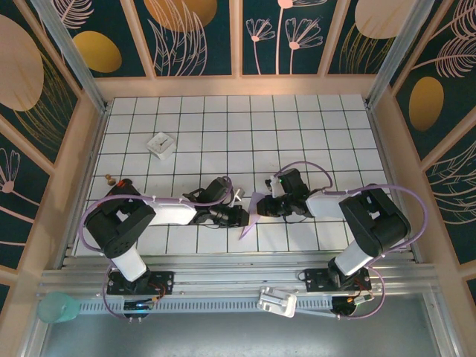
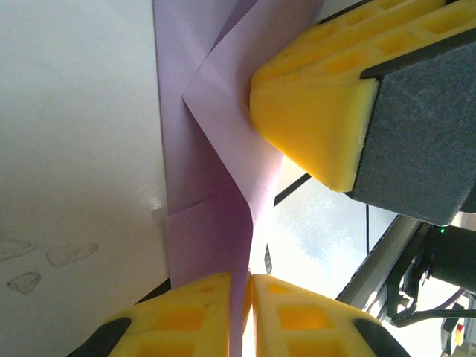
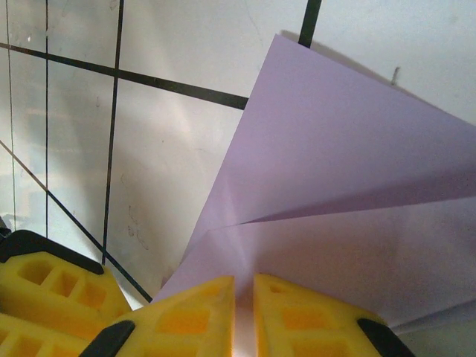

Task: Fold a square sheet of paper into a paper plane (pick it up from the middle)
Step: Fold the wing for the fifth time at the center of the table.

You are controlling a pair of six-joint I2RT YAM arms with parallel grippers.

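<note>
Sitting by the near-left corner: a teal cup [image 1: 59, 306], on the metal frame just outside the table [image 1: 297, 126].
Left edge: two small brown bits [image 1: 109, 179], too small to identify.
Far-left part of the table: a small white block [image 1: 161, 144] with a dark mark, lying flat, well apart from both arms.
Left hand [image 2: 249, 294]: yellow pads slightly apart, closing on the paper's edge between them. The sheet rises from the pads and bends along a sharp crease.
Folded lavender paper [image 1: 253, 216]: between the two hands near the middle of the near edge. It is creased into overlapping flaps, and one narrow tip points toward the near edge. Its far side casts a shadow on the white tiles.
Right hand [image 3: 243, 297]: pads closed to a thin slit, with the paper beneath them. Two flaps fan away from the pads along a diagonal fold. In the left wrist view one of its yellow fingers [image 2: 312, 111] lies against the paper.
</note>
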